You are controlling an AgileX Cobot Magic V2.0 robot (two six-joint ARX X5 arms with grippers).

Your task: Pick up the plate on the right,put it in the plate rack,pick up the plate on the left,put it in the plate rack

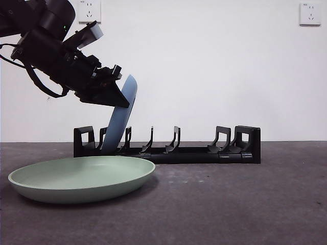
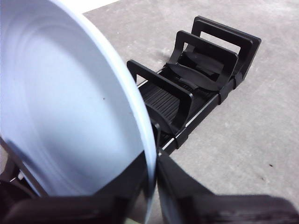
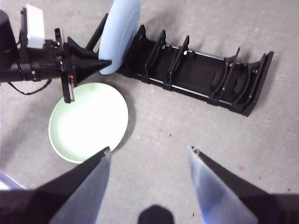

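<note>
Grey, mottled bench (image 1: 245, 204) surface runs back to a plain white wall (image 1: 214, 71) carrying two power sockets (image 1: 89, 10). Across the bench lies the plate rack (image 1: 204, 150), its long axis running side to side in the front view, blocky square posts at each end and curved prongs standing upright between them.

At one end of the rack the blue plate (image 1: 121, 115) stands on edge, its lower rim down between the first prongs beside the end post, its upper rim tilted towards the rest of the rack. The left gripper (image 1: 113, 94) comes in from high on the side and is clamped on the plate's upper rim; in the left wrist view the rim (image 2: 148, 154) passes between the two black jaws, with the plate's hollow face (image 2: 65, 107) filling much of the picture.

On the bench in front of that same end of the rack, the green plate (image 1: 82, 178) lies flat, face up, apart from the rack.

The right gripper (image 3: 149, 168) hovers above the bench, well clear of both plates, its jaws spread wide with nothing between them.
</note>
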